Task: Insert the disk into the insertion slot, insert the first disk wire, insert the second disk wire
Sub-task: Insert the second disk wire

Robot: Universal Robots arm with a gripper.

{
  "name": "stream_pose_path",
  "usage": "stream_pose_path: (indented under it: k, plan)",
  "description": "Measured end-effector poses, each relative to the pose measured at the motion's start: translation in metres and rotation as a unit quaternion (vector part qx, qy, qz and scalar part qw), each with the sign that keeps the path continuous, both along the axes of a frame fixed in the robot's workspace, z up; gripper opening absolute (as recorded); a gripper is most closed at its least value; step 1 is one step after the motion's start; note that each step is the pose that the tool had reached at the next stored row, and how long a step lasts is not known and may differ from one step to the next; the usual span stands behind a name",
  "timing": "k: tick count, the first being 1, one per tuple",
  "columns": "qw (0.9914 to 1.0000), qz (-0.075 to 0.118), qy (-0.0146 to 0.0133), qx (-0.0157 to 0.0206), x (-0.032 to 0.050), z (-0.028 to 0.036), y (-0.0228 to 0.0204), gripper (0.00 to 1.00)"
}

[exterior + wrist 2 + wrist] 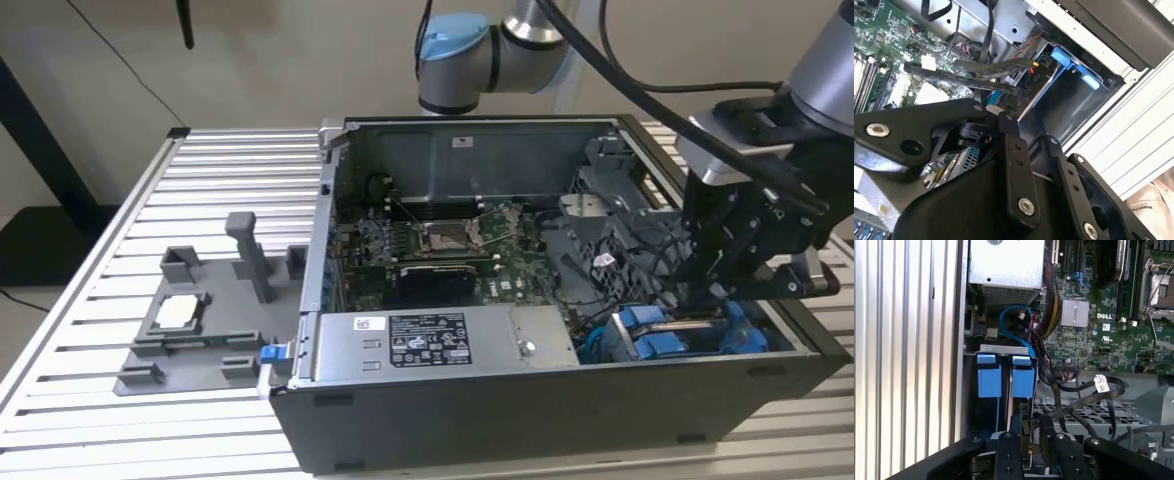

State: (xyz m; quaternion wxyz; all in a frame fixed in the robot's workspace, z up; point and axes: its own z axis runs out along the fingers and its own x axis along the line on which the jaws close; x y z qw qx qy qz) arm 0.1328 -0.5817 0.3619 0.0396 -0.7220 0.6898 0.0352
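Gripper (714,290) lowered into the open computer case (534,400), just above the insertion slot (687,335) at the case's near corner. In the first wrist view, fingers (1006,455) drawn narrow around a thin dark part (1026,432) with a gold edge, right beside the slot's blue tabs (989,380). Whether the disk sits inside the slot — cannot tell. Case resting on a ribbed aluminium table (227,180); grey fixture (200,320) beside the case. Motherboard (1104,315) and power-supply box (427,345) inside the case. Second wrist view adding the slot's deep inner wall (1069,105) — and pale cloth (1154,205) beyond the table edge.
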Motion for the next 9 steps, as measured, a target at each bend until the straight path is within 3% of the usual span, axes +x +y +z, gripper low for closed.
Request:
stream_pose_path:
  k: [2,9]
  plan:
    - [1.00000,0.000,-0.0001,0.0000,0.0000,0.0034,0.0000,0.30]
    - [1.00000,0.000,-0.0001,0.0001,-0.0001,0.0040,0.0000,0.30]
